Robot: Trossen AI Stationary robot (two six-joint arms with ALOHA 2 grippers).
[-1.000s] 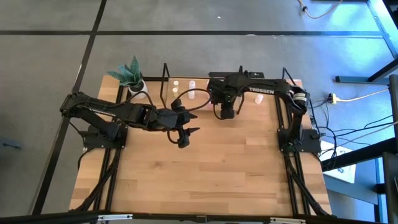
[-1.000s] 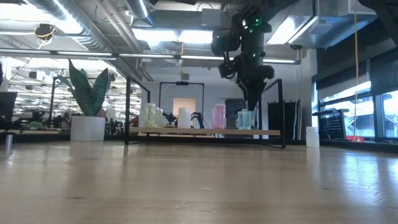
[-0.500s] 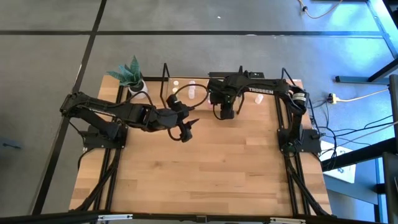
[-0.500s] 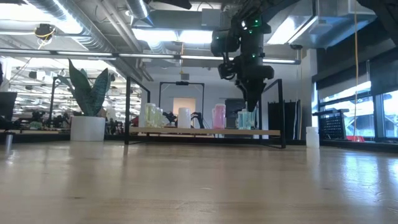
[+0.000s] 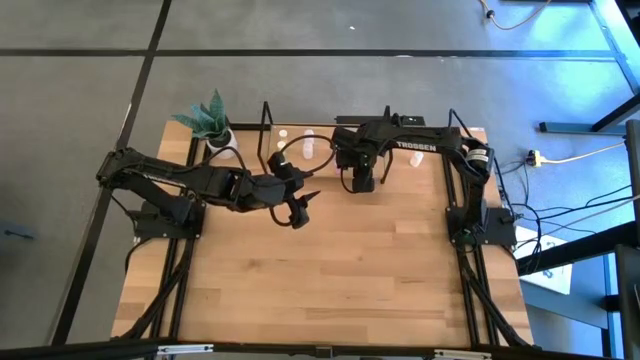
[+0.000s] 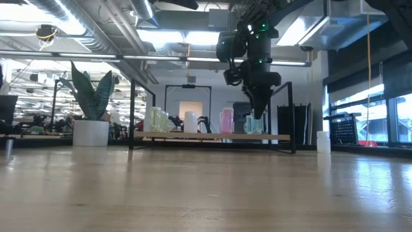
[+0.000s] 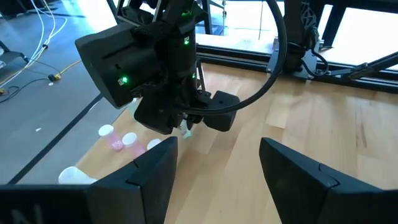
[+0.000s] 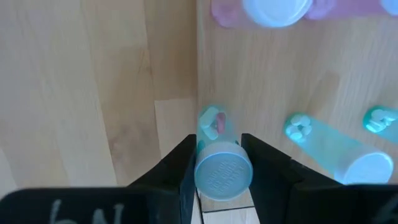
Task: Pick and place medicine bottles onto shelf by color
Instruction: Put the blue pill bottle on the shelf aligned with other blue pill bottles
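The shelf [image 5: 300,150], a light board with black end frames, stands at the table's far edge; in the low view [image 6: 212,136] it bears yellowish [image 6: 158,120], white [image 6: 190,122] and pink [image 6: 226,120] bottles. My right gripper [image 5: 362,182] is over the shelf's right part, shut on a greenish white-capped bottle [image 8: 219,155]. A second greenish bottle [image 8: 339,155] and a pink one [image 8: 277,9] stand on the board near it. My left gripper [image 5: 301,208] hovers open and empty over the table, just in front of the shelf. My right gripper pinches the greenish bottle at its white cap end [image 8: 224,173] between its two fingers [image 8: 185,169], from above, pointing down. The bottle stands upright below the fingers, just inside the board's near edge. I cannot tell whether its bottom touches the board.
A plant in a white pot [image 5: 222,140] stands at the far left, beside the shelf's left frame [image 5: 265,135]. A small white bottle [image 6: 323,141] stands to the right of the shelf. The wooden tabletop [image 5: 330,270] lies bare toward the near edge.
My right gripper has stayed in place with the greenish bottle, still upright in the hold. My left gripper has moved a little toward the far edge, nearer the shelf, staying open.
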